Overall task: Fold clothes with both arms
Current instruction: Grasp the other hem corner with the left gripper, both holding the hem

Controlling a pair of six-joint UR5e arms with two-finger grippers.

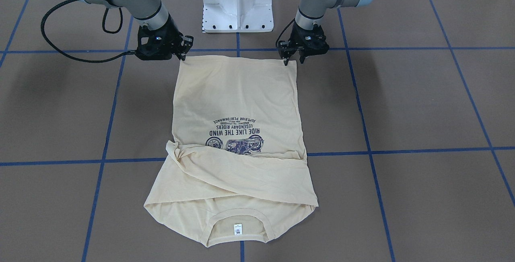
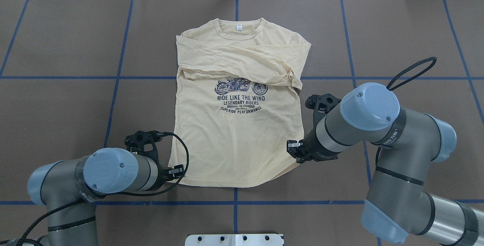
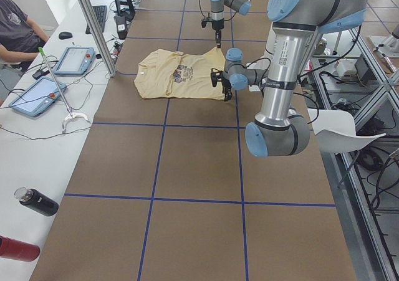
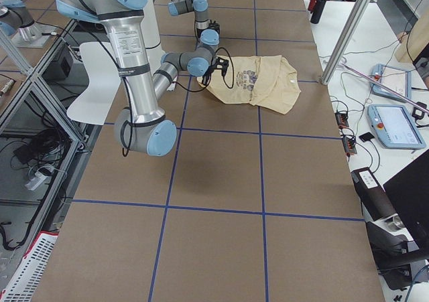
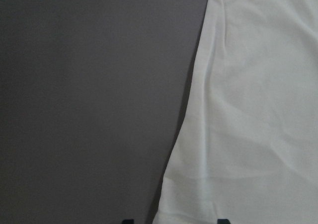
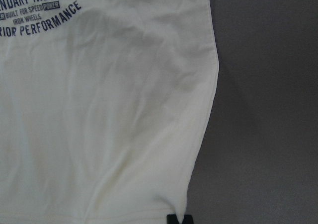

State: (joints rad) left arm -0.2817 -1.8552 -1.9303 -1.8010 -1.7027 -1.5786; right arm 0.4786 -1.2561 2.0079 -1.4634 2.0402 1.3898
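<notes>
Cream shirt (image 1: 237, 93) flat, print up, middle of the worktop (image 1: 422, 105).
Front view: sleeves crossed over chest, collar toward the edge far from the robot; left gripper (image 1: 293, 60) and right gripper (image 1: 183, 54) at the two hem corners. Left wrist view: fingertips (image 5: 127, 221) apart, hem edge between them. Right wrist view: two fingertips shut together at the corner.

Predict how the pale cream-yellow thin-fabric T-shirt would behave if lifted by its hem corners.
Likely floppy: the pale cream-yellow thin-fabric T-shirt lies wrinkled with bunched folded sleeves, so it should sag between grips. Probably light: it lies nearly flat. The loose sleeves may slide off.
</notes>
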